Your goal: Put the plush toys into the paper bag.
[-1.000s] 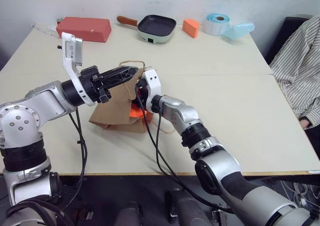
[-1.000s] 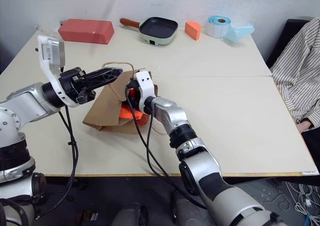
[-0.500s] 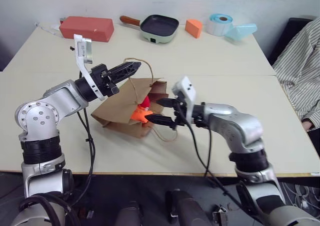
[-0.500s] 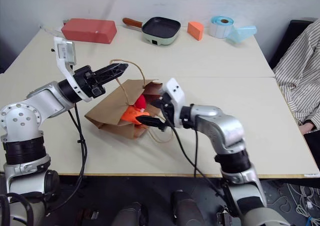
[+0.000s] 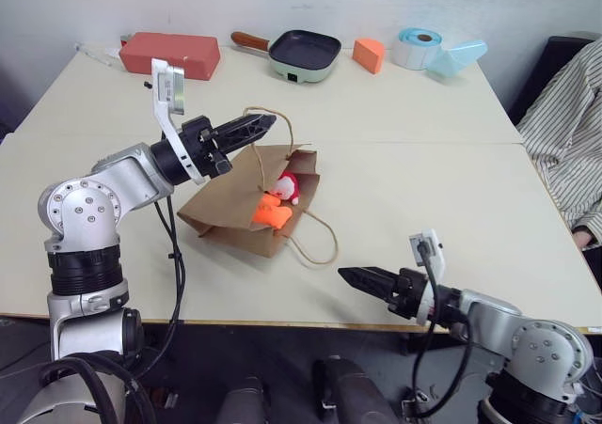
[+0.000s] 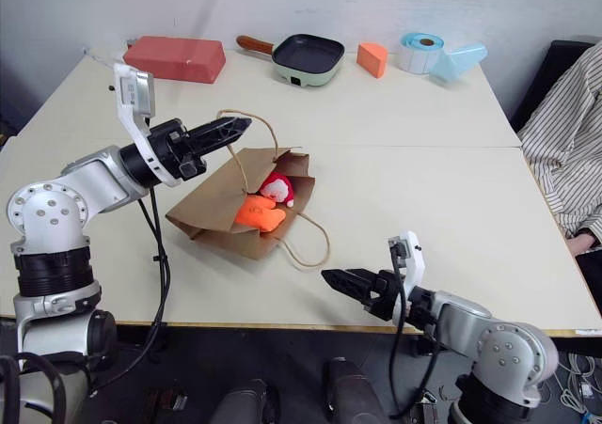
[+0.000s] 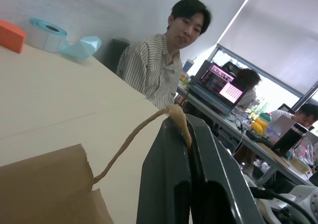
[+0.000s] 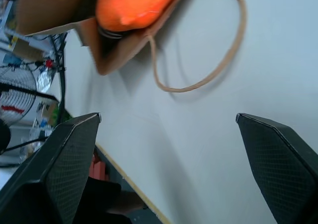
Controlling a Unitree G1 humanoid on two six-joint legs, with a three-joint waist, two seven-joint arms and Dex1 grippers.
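Head views: left gripper (image 5: pixel 266 120), raised, pinches the upper cord handle (image 5: pixel 256 114) of the paper bag (image 5: pixel 230 212) lying mid-table; red toy (image 5: pixel 287 188) and orange toy (image 5: pixel 271 212) sit in its mouth. Right gripper (image 6: pixel 334 281) hovers empty near the table edge. Left wrist: fingers (image 7: pixel 208 184) clamp the handle (looped upward). Right wrist: fingers (image 8: pixel 62 169) spread wide.

Two pale beige desks (image 5: pixel 442 208) pushed together, seam running across the middle. Plain white wall (image 5: pixel 282 1) right behind the far edge. Dark floor (image 5: pixel 282 386) under the near edge, cables hanging there. Black chair (image 5: pixel 550 62) at the far right corner. In the left wrist view: office behind, bright window (image 7: pixel 278 90) with a grey roller blind (image 7: pixel 278 25), another desk with a laptop (image 7: pixel 216 82).
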